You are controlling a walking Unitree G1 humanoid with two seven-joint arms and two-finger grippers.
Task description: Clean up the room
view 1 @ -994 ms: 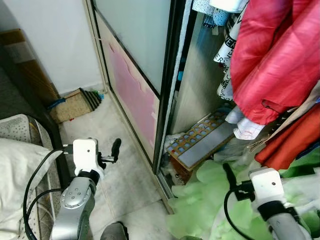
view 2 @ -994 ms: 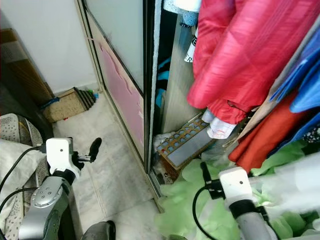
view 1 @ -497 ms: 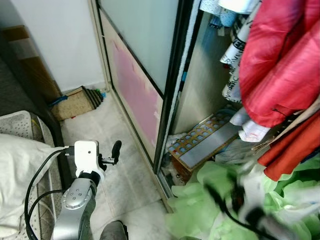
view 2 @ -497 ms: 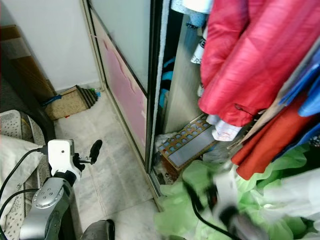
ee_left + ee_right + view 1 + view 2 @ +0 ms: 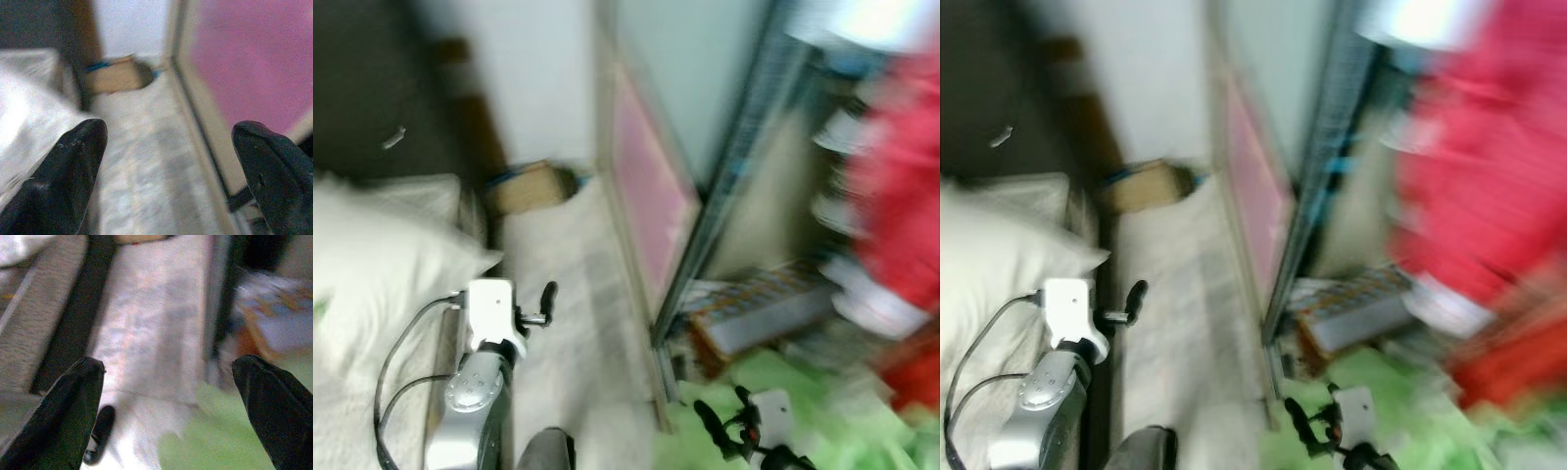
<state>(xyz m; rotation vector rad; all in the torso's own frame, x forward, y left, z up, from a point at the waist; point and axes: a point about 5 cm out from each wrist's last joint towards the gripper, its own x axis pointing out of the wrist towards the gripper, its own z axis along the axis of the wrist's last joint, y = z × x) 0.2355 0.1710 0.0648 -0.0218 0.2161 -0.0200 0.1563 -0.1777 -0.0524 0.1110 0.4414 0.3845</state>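
Two grippers are up, both with fingers wide apart and nothing between them. The green cloth [image 5: 822, 411] lies in a heap on the floor by the open closet, right under the right gripper [image 5: 724, 431]. Past that gripper's fingertips, a flat box [image 5: 773, 315] leans in the closet bottom, with red clothes [image 5: 1489, 176] hanging above. The left gripper [image 5: 540, 305] hangs over the pale floor [image 5: 146, 161]. Ahead of its fingers, a small brown box [image 5: 115, 76] sits by the wall. A white pillow [image 5: 382, 264] lies beside that arm. Everything looks blurry.
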